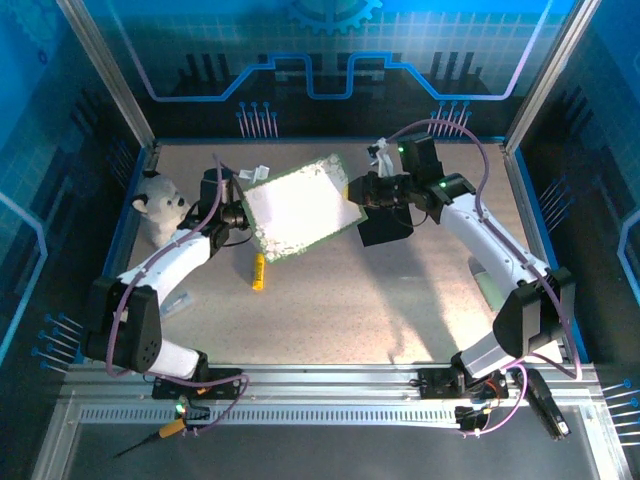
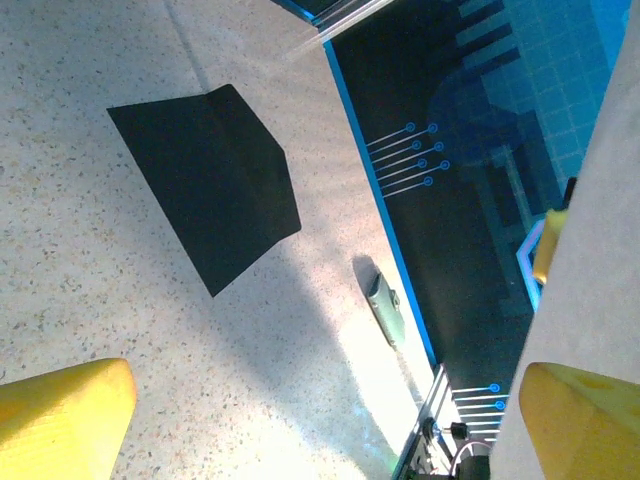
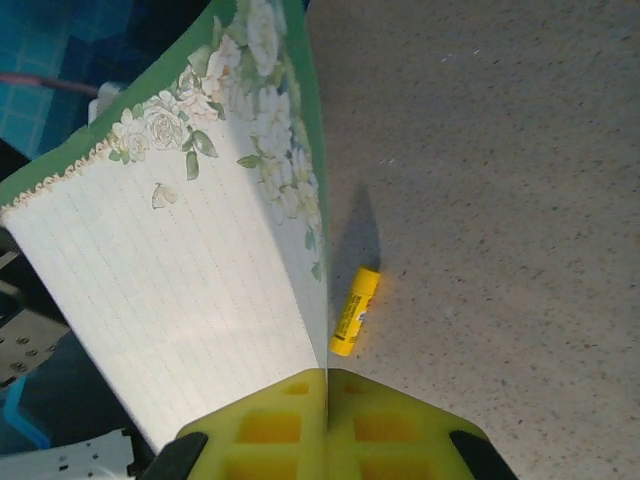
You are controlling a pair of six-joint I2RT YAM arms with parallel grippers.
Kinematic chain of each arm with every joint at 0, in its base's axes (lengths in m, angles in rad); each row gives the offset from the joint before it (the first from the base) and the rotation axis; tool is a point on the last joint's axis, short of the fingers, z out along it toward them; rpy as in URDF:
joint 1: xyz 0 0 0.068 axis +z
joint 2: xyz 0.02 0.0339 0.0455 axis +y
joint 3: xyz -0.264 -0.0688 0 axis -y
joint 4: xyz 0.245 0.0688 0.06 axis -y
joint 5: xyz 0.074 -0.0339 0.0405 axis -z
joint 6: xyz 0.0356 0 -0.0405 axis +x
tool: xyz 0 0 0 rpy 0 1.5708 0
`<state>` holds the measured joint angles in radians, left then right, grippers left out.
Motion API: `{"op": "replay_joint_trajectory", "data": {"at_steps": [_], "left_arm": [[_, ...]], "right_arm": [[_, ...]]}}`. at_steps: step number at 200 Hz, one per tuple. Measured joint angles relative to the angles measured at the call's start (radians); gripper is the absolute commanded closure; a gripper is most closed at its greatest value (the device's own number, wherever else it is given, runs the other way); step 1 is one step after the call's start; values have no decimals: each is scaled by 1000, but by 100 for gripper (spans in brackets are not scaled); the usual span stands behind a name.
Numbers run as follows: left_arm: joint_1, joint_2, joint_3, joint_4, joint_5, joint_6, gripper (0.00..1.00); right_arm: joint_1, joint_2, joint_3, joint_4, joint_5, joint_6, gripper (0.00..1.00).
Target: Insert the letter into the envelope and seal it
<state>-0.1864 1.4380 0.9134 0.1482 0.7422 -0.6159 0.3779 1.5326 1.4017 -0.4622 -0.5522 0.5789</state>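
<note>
- A speckled beige table (image 1: 350, 310) is lying under bright light, with soft shadows falling across it.
- Blue walls (image 1: 330, 50) printed with circuit lines are rising behind and beside the table.
- Silver posts (image 1: 105, 70) are slanting up from the table's far corners.
- A slotted metal rail (image 1: 330, 412) is running along the table's near edge.

The top camera overlooks the whole table (image 1: 350, 300); both wrist cameras sit close, the left sharing the envelope (image 2: 210, 180).

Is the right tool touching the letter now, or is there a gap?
Touching. The right wrist view shows the right tool shut on the edge of the letter, with the sheet pinched between its two yellow sides.
</note>
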Motion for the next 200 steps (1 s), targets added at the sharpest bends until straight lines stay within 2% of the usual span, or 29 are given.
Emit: {"op": "replay_joint_trajectory", "data": {"at_steps": [50,98,160,200], "left_arm": [[0,-12,0,-85,-1,47,1],[-2,-13,0,-92,0,47,1],[-58,-2,16,-91,12,47,1],[-61,3,40,-92,15,47,1]], "right_arm": [[-39,0,-27,8,29,-8,95],[-40,0,-61,45,24,9,95],[10,40,-63,147,-26,77,95],[37,60,-77,210,-69,122,95]]}}
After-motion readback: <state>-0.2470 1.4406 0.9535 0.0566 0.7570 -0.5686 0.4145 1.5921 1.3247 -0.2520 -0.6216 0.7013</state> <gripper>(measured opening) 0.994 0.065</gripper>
